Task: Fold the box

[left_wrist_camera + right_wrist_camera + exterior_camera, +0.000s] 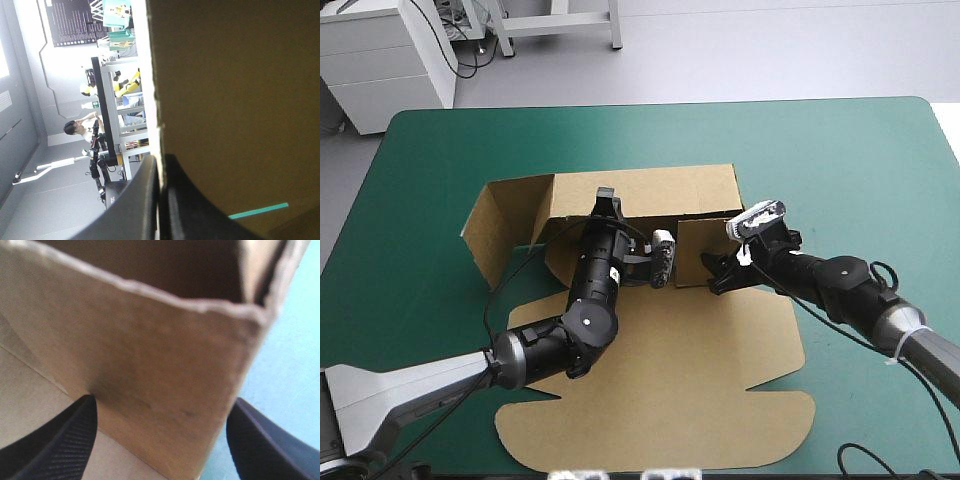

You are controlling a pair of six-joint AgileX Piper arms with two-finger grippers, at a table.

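I'm clamping left gripper (159,165) on the box (650,385) wall edge; right gripper (160,440) is gaping around another wall. Board's looking light, stiff.

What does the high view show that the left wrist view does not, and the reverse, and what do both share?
Only the high view shows the whole box: a flat sheet toward the near edge, walls raised at the far end, with the right gripper at a right-hand flap, on the teal-green table. Only the left wrist view shows up close the left gripper shut on a raised wall's cut edge. Both show brown board, the left gripper and some of the table.
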